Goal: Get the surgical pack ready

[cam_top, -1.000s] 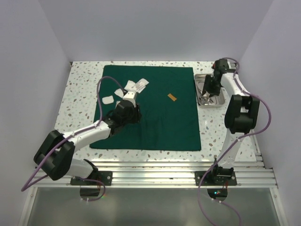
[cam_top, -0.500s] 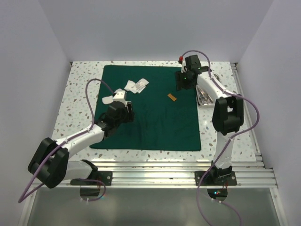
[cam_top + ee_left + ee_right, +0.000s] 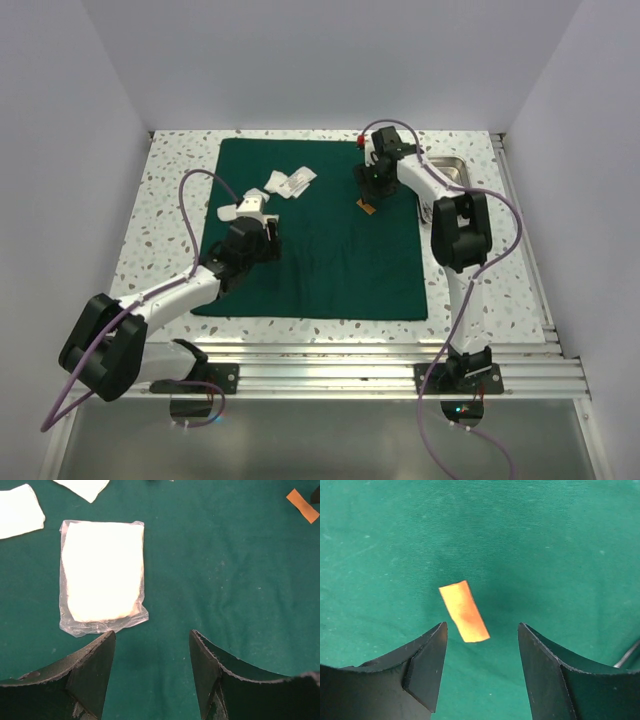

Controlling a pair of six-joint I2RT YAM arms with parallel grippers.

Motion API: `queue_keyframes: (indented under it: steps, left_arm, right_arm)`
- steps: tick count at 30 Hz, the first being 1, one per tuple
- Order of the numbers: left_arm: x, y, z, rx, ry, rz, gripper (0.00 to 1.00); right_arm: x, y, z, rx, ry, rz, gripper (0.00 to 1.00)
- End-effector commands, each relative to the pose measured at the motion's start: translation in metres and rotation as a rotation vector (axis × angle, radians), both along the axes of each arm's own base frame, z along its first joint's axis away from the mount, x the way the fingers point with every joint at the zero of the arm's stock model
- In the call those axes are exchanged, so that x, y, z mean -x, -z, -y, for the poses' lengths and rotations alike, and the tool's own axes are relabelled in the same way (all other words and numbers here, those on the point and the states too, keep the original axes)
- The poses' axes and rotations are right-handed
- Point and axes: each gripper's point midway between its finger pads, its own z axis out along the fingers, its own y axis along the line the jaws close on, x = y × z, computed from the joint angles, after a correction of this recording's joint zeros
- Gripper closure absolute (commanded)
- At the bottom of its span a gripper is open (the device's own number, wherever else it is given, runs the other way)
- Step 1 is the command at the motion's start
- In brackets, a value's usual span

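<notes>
Top: left gripper (image 3: 252, 212) low over green drape (image 3: 330, 250), gauze pads (image 3: 290, 181) just ahead of it. Right gripper (image 3: 370, 190) above orange strip (image 3: 366, 207); steel tray (image 3: 455, 165) off to its right, past the arm.
L wrist: jaws wide, empty. Wrapped gauze packet (image 3: 102, 577) ahead-left on drape.
R wrist: jaws wide, strip lies between fingertips, not gripped.

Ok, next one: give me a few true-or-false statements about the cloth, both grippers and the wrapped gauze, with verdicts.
1. The green cloth lies spread flat on the table. True.
2. The right gripper is shut on the orange strip. False: its jaws are open and the strip lies on the cloth.
3. The left gripper is open and holds nothing. True.
4. The wrapped gauze packet sits in the steel tray. False: it lies on the cloth.
</notes>
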Motion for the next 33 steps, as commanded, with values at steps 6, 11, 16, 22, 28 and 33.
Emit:
queue_keyframes:
  steps: [6,11,16,22,28,33]
  left_arm:
    - [-0.008,-0.014,0.002,0.025,-0.010,0.059,0.35]
    - [-0.009,-0.014,0.002,0.027,-0.010,0.061,0.35]
    - [-0.008,-0.013,0.003,0.029,-0.003,0.058,0.35]
    - [-0.008,-0.013,0.004,0.030,0.002,0.055,0.35]
    - [-0.007,-0.011,0.004,0.029,0.003,0.051,0.35]
    - [-0.008,-0.011,0.004,0.027,0.003,0.051,0.35]
  right_arm:
    - [0.000,0.008,-0.009,0.044,-0.059,-0.011,0.43]
    - [0.007,0.023,-0.006,0.084,-0.060,-0.048,0.44]
    - [0.012,0.034,-0.003,0.125,-0.054,-0.074,0.59]
    - [0.017,0.033,-0.006,0.124,-0.060,-0.072,0.74]
    - [0.015,0.015,-0.012,0.088,-0.051,-0.034,0.92]
    - [0.008,-0.020,-0.006,0.072,-0.006,0.036,1.00]
